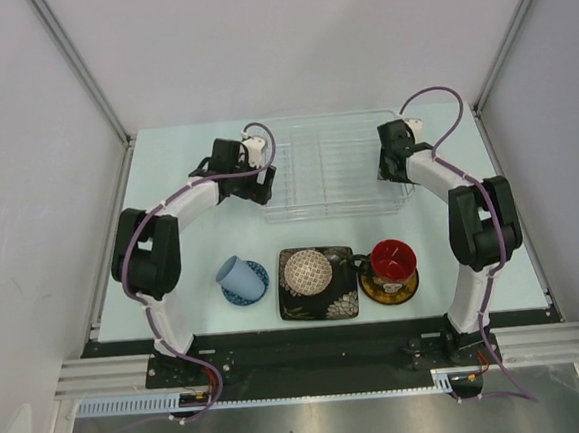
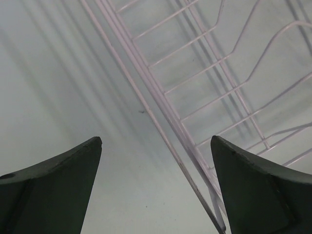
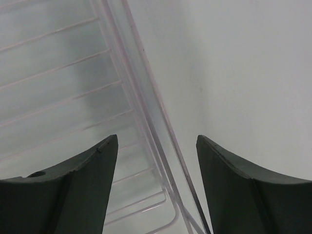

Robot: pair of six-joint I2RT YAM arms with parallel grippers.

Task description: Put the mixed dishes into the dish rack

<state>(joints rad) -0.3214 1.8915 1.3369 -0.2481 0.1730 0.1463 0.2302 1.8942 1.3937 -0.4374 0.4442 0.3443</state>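
The clear dish rack (image 1: 334, 168) lies at the back middle of the table with nothing in it. My left gripper (image 1: 265, 185) stands open at its left edge, and the rack's rim (image 2: 146, 105) runs between the left gripper's (image 2: 156, 141) jaws without touching them. Over the right edge my right gripper (image 1: 393, 171) is open too, straddling the rim (image 3: 141, 92) with a gap on both sides (image 3: 157, 139). Along the front stand a pale blue cup (image 1: 235, 273) on a blue saucer (image 1: 251, 288), a beige bowl (image 1: 307, 270) on a black square plate (image 1: 321, 299), and a red-lined mug (image 1: 392, 259) on a yellow saucer (image 1: 390, 289).
Pale walls and metal frame posts (image 1: 82, 67) close in the table on three sides. Both arm bases sit on the black rail (image 1: 310, 355) at the near edge. Bare table surface (image 1: 200, 224) lies between the rack and the row of dishes.
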